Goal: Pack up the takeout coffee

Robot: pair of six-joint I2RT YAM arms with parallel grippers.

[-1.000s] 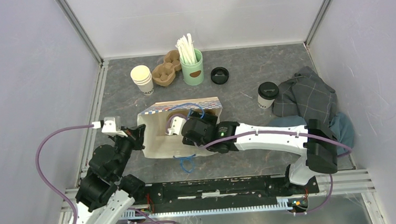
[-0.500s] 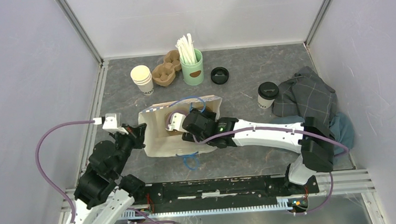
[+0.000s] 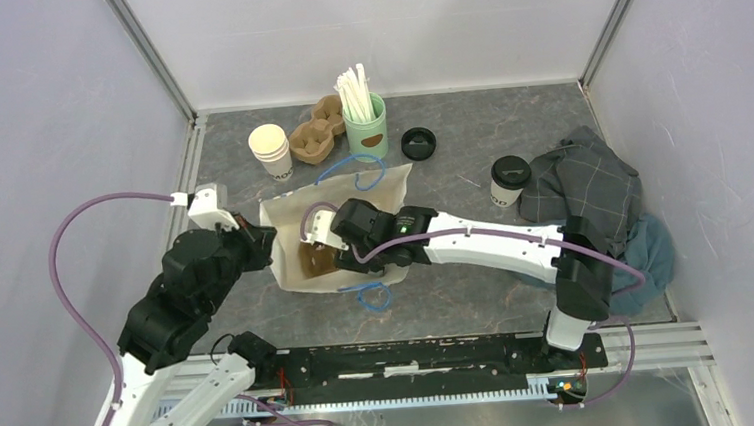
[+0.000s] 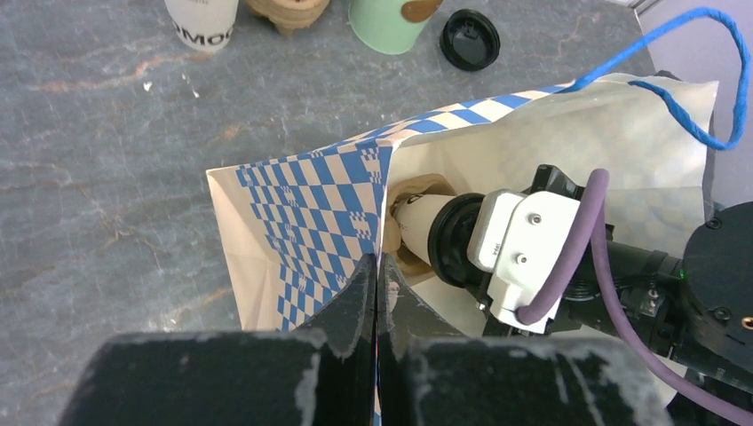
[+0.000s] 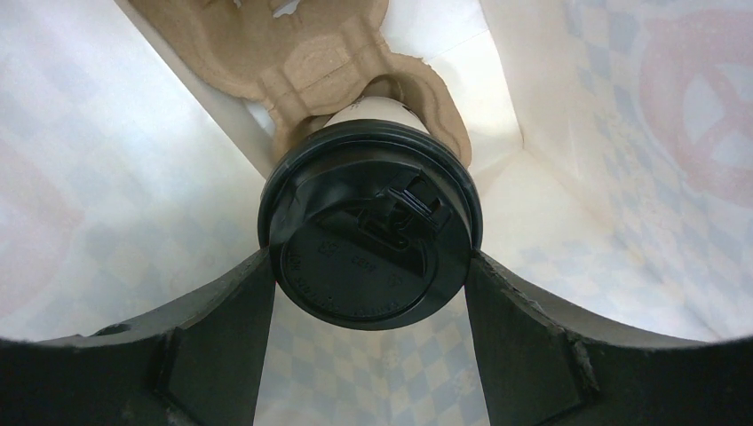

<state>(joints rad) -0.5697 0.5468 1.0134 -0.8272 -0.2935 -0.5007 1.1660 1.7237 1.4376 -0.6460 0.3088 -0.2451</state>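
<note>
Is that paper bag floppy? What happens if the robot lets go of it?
Probably floppy: the paper bag is thin, and its wall bends where the left gripper pinches it. It would likely sag if released, though the cardboard carrier and takeout coffee inside may steady it. It looks light and easy to crumple.

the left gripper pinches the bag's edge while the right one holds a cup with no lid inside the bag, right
No: the cup has a black lid on, seen in the right wrist view. The rest holds: the left gripper pinches the edge of the bag and the right gripper holds the cup inside it.
</note>
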